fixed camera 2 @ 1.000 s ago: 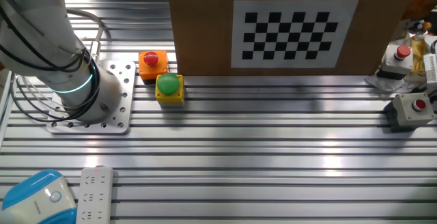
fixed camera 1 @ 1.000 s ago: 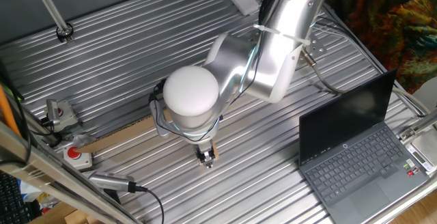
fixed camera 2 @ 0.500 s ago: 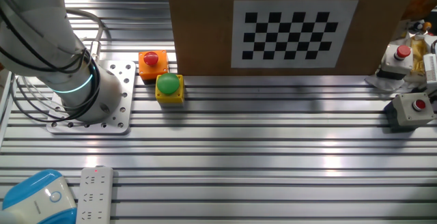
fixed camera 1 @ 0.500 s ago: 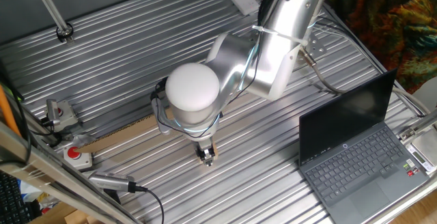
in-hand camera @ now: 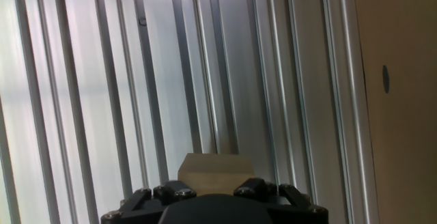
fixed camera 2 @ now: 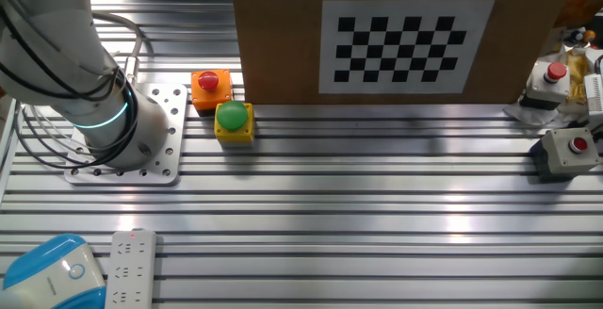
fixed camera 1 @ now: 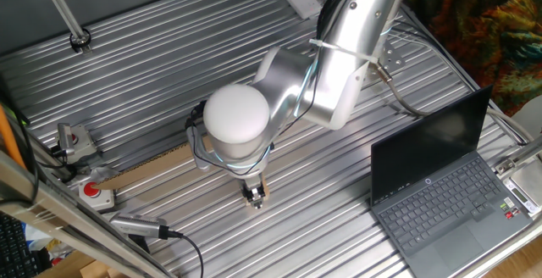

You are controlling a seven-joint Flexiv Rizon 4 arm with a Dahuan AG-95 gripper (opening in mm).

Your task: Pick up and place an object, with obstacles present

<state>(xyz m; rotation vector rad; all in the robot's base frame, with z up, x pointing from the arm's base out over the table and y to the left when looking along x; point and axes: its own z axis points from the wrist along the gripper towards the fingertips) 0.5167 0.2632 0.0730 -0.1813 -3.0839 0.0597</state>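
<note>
Above ribbed counter point(fixed camera 1: 152, 75): gripper point(fixed camera 1: 254, 196) pinching block point(in-hand camera: 213, 173) (carry step); cardboard strip point(fixed camera 1: 148, 169) alongside. Next: clear strip, lower, release.

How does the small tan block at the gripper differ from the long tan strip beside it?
The block is short and chunky; the strip is long and runs out of the hand view. The block sits between the gripper fingers; the strip lies free on the table. The strip has a dark spot, the block looks plain. Both are tan-brown.
</note>
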